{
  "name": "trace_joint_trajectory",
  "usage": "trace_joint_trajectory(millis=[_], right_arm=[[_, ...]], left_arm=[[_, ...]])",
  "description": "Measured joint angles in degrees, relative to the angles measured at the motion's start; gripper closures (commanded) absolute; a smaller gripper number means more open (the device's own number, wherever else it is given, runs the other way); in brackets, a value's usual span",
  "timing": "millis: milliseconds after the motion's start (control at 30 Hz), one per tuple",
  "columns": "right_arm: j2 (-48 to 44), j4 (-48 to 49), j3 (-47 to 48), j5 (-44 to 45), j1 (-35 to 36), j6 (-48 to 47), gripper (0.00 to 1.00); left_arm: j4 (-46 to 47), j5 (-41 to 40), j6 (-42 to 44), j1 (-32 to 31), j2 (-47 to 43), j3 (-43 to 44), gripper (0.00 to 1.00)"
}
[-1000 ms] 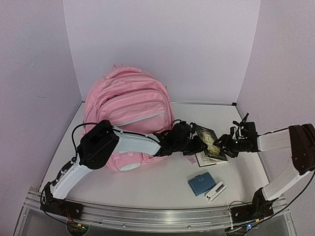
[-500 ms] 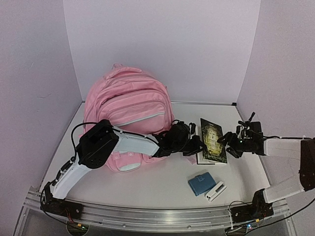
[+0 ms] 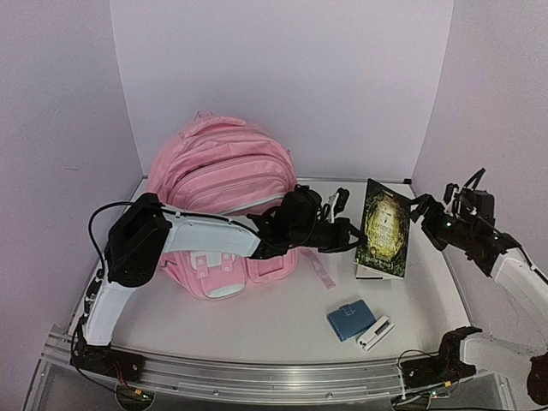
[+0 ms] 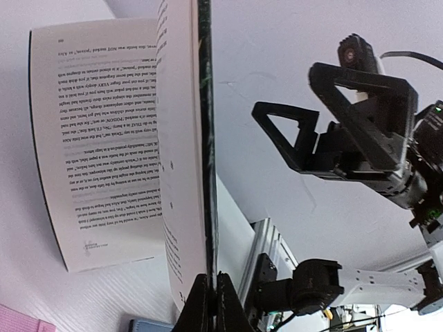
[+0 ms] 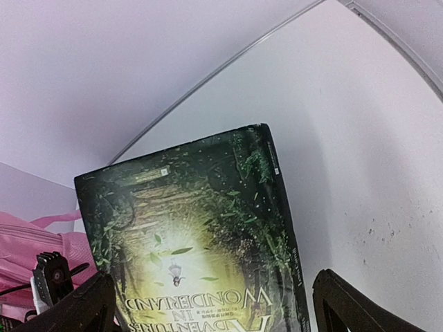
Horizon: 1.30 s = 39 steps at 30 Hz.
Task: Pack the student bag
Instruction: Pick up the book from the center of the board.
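Holds Wonderland paperback [image 3: 385, 224] upright in clamped left gripper [image 4: 211, 296], 3 o'clock of pink backpack [image 3: 218, 171], contents unseen; right gripper [image 3: 425, 210] spread, empty.

**Book on edge between two grippers**

Book [image 3: 385, 229] upright on the table [image 3: 282, 317], pinched at its left edge by the left gripper [image 3: 355, 236]. Left of that gripper, under its arm: backpack [image 3: 224, 193]. Right of the book, apart from it: right gripper [image 3: 421, 214], jaws spread wide. Nearer than both grippers, on the table: small case [image 3: 349, 320], with a slim stick [image 3: 374, 333] just to its right.
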Motion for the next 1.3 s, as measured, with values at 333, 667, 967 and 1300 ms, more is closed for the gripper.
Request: trace_joint_trajectory(millis=[333,667,967,1300], right_arm=[[-10.16,-14.08,10.3,1.92,-0.01,-0.45,0.02],[-8.5,-16.93,14.99,-15.0,0.0,-3.19,0.03],[-5.87,-13.42,21.14,-31.2,-0.16,-3.1,0.6],[-5.45,-6.26,25.9,-36.71,-0.01,-1.19,1.0]], left_arm=[[1.1,4.4,4.11,-0.34,-10.29,-2.88,1.0],[3.4,9.94,5.08,-0.39,-18.1,-6.92,1.0],[3.91,13.52,5.52,-0.37,-19.31,-6.92,0.99],[1.24,15.26,7.59,-0.61,-23.89,-6.88,0.27]])
